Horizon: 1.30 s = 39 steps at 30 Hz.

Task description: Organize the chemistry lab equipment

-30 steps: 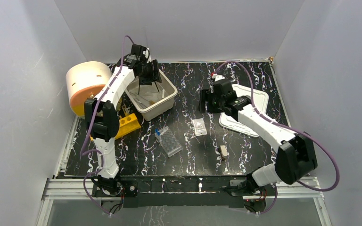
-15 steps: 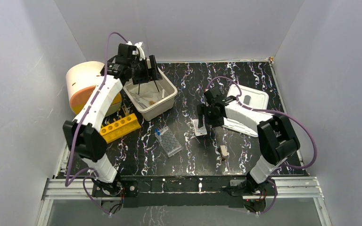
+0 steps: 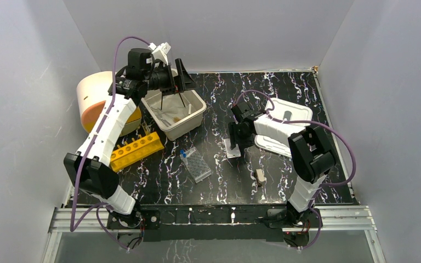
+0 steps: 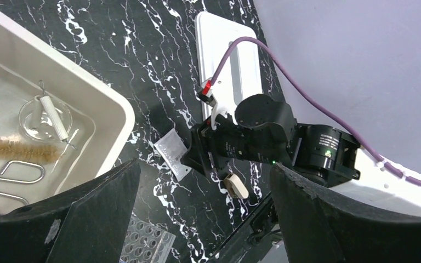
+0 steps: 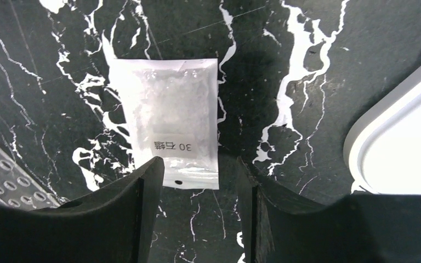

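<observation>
My right gripper (image 3: 235, 138) (image 5: 200, 186) is open, low over a small clear bag (image 5: 170, 126) labelled "30"; the bag's near end lies between the fingers. The bag also shows in the top view (image 3: 231, 149). My left gripper (image 3: 178, 74) (image 4: 204, 167) is wide open and empty, raised above the beige tub (image 3: 196, 103). In the tub are a small clear beaker (image 4: 33, 123), a white tube piece (image 4: 53, 118), a brush (image 4: 16, 150) and a black wire stand (image 3: 182, 100). A yellow tube rack (image 3: 137, 149), a clear well tray (image 3: 197, 164) and a beige clamp (image 3: 260, 176) lie on the table.
The white lid (image 3: 285, 123) (image 5: 405, 159) lies right of the right gripper. A big round beige and orange drum (image 3: 101, 101) stands at the far left, behind the rack. The table is black marble between grey walls.
My right gripper dropped almost straight down over the bag. My left arm rose and turned above the tub; the wire stand stayed put.
</observation>
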Each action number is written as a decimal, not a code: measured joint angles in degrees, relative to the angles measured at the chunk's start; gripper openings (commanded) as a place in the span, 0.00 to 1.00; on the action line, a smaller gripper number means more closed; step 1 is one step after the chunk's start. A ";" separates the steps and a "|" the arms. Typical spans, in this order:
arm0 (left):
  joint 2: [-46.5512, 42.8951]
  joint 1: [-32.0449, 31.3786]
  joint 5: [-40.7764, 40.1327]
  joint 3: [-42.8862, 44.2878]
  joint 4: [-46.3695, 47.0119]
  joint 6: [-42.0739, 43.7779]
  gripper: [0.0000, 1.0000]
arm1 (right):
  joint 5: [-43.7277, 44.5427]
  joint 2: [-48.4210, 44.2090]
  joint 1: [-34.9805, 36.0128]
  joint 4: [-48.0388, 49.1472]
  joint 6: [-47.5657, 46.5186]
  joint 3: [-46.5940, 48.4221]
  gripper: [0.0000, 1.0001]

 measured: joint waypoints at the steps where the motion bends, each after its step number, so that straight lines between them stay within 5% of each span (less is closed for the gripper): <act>1: -0.02 0.00 0.39 0.00 0.20 -0.09 0.87 | 0.44 0.24 0.00 -0.09 -0.13 0.20 0.58; 12: -0.85 0.02 2.27 -0.02 0.74 -1.38 0.88 | 2.51 1.75 0.00 1.07 -2.47 0.15 0.35; 19: -1.05 0.02 2.80 -0.76 1.57 -2.91 0.91 | 2.16 2.12 0.00 3.10 -3.34 -0.15 0.00; 31: -1.07 -0.44 3.15 -4.02 3.58 -4.79 0.93 | 1.88 0.50 0.02 5.18 -3.43 -1.07 0.00; 39: -1.25 -2.60 1.46 -9.86 6.23 -7.02 0.98 | 0.72 -11.56 0.00 9.42 -2.93 -1.77 0.00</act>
